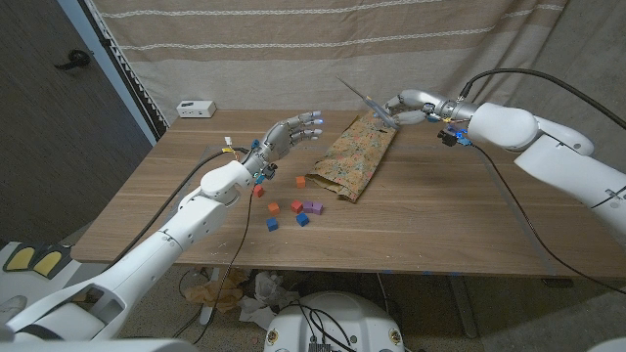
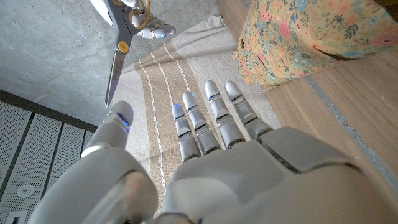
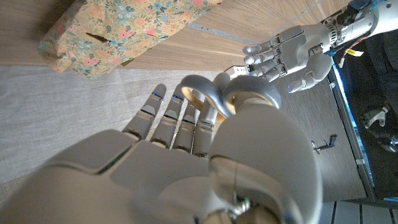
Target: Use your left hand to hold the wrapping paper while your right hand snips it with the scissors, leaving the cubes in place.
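Observation:
The floral wrapping paper [image 1: 357,156] lies folded on the wooden table [image 1: 440,225], right of centre; it also shows as paper [image 2: 311,31] and paper [image 3: 118,25]. My left hand [image 1: 289,132] hovers just left of it, fingers spread and holding nothing, seen as hand [image 2: 211,155] and hand [image 3: 292,53]. My right hand [image 1: 411,106] grips the scissors [image 1: 367,101] above the paper's far end, blades pointing left. Its fingers pass through the scissor handles [image 3: 217,93]. The scissors [image 2: 121,43] look closed. Several small coloured cubes [image 1: 295,206] sit in front of the paper.
A small white box [image 1: 197,108] stands at the table's far left corner. A striped curtain [image 1: 293,39] hangs behind the table. A black cable [image 1: 509,196] from my right arm crosses the table's right side.

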Robot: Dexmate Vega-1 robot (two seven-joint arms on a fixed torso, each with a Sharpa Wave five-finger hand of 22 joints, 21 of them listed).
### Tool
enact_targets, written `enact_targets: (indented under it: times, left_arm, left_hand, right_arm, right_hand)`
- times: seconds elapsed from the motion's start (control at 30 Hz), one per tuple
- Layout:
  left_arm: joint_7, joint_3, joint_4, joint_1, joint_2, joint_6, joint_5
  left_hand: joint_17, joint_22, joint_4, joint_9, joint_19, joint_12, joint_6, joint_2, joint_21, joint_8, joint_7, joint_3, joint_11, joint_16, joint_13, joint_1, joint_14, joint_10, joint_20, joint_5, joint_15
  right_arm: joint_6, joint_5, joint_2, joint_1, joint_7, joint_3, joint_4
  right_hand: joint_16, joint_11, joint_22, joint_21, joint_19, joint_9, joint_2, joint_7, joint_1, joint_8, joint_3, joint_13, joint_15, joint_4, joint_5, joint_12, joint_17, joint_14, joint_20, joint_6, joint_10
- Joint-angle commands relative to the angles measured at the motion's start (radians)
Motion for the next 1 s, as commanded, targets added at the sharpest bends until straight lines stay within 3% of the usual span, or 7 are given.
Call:
enact_targets:
  times: [0.03, 0.23, 0.4, 0.87, 0.93, 0.97, 1.0]
  left_arm:
    - [0.019, -0.006, -0.014, 0.014, 0.001, 0.008, -0.003]
    - [0.024, -0.006, -0.014, 0.018, 0.002, 0.012, -0.005]
    - [0.021, -0.005, -0.012, 0.018, 0.001, 0.017, -0.010]
    - [0.018, -0.004, 0.010, 0.010, -0.010, 0.018, -0.017]
    - [0.018, -0.003, 0.015, 0.009, -0.013, 0.016, -0.018]
    - [0.018, -0.003, 0.017, 0.008, -0.014, 0.016, -0.018]
    - [0.018, -0.003, 0.018, 0.008, -0.015, 0.016, -0.019]
  left_hand:
    - [0.000, 0.004, 0.001, -0.001, 0.007, -0.003, -0.008, 0.004, -0.006, -0.001, -0.001, 0.007, 0.000, -0.005, 0.006, 0.009, -0.005, -0.009, 0.001, 0.004, -0.148]
    - [0.000, 0.004, 0.001, -0.002, 0.008, -0.006, -0.010, 0.006, -0.009, -0.002, -0.001, 0.010, 0.002, -0.007, 0.007, 0.011, -0.007, -0.012, 0.002, 0.004, -0.145]
    - [-0.001, 0.004, 0.001, -0.002, 0.009, -0.009, -0.013, 0.007, -0.012, -0.002, -0.002, 0.012, 0.003, -0.008, 0.008, 0.012, -0.008, -0.013, 0.002, 0.003, -0.146]
    - [-0.003, 0.005, 0.001, -0.003, 0.010, -0.014, -0.024, 0.012, -0.018, -0.006, 0.000, 0.018, 0.003, -0.011, 0.010, 0.017, -0.007, -0.015, 0.002, 0.001, -0.145]
    - [-0.003, 0.005, 0.001, -0.004, 0.010, -0.015, -0.027, 0.013, -0.019, -0.007, -0.001, 0.020, 0.004, -0.011, 0.010, 0.018, -0.006, -0.015, 0.002, 0.001, -0.145]
    - [-0.003, 0.005, 0.001, -0.004, 0.011, -0.016, -0.028, 0.013, -0.020, -0.007, -0.001, 0.020, 0.004, -0.011, 0.010, 0.019, -0.005, -0.015, 0.002, 0.001, -0.146]
    - [-0.003, 0.005, 0.001, -0.004, 0.011, -0.016, -0.028, 0.014, -0.020, -0.007, -0.001, 0.021, 0.003, -0.011, 0.010, 0.019, -0.005, -0.014, 0.003, 0.001, -0.145]
  right_arm:
    - [0.017, 0.251, 0.017, -0.045, -0.024, 0.027, 0.038]
    - [-0.016, 0.356, 0.020, -0.043, -0.003, 0.018, 0.055]
    - [-0.054, 0.436, 0.026, -0.038, 0.002, 0.010, 0.066]
    - [-0.131, 0.609, 0.041, 0.031, 0.112, -0.044, 0.146]
    - [-0.144, 0.635, 0.042, 0.037, 0.124, -0.047, 0.154]
    - [-0.153, 0.645, 0.042, 0.039, 0.123, -0.047, 0.154]
    - [-0.162, 0.650, 0.040, 0.036, 0.109, -0.044, 0.148]
  right_hand:
    - [0.011, 0.005, 0.004, 0.007, 0.011, 0.002, 0.013, 0.000, -0.001, 0.005, 0.022, -0.001, -0.061, 0.015, -0.011, 0.000, 0.005, 0.016, 0.001, -0.003, 0.004]
    - [0.017, 0.010, 0.005, 0.010, 0.016, -0.002, 0.000, -0.015, -0.024, 0.016, 0.002, -0.002, -0.063, 0.024, -0.021, 0.007, 0.004, 0.031, -0.003, 0.002, 0.034]
    - [0.038, 0.030, 0.005, 0.024, 0.052, -0.016, -0.009, -0.023, -0.039, 0.028, -0.020, -0.006, -0.061, 0.024, -0.022, 0.028, -0.001, 0.085, -0.033, 0.015, 0.107]
    - [0.059, 0.005, 0.005, 0.037, 0.079, 0.043, -0.003, -0.038, -0.067, 0.078, -0.051, 0.004, -0.098, 0.032, -0.016, 0.063, -0.007, 0.135, -0.032, -0.019, 0.209]
    - [0.077, -0.024, 0.005, 0.044, 0.092, 0.044, -0.003, -0.043, -0.080, 0.088, -0.067, 0.031, -0.127, 0.034, -0.010, 0.116, -0.006, 0.174, -0.031, -0.028, 0.313]
    - [0.103, -0.069, 0.006, 0.051, 0.105, 0.030, 0.001, -0.048, -0.079, 0.089, -0.072, 0.063, -0.152, 0.031, -0.005, 0.163, -0.001, 0.228, -0.037, -0.026, 0.380]
    - [0.116, -0.081, 0.007, 0.053, 0.107, 0.028, 0.004, -0.048, -0.077, 0.092, -0.074, 0.081, -0.157, 0.030, -0.003, 0.183, 0.005, 0.252, -0.039, -0.027, 0.397]
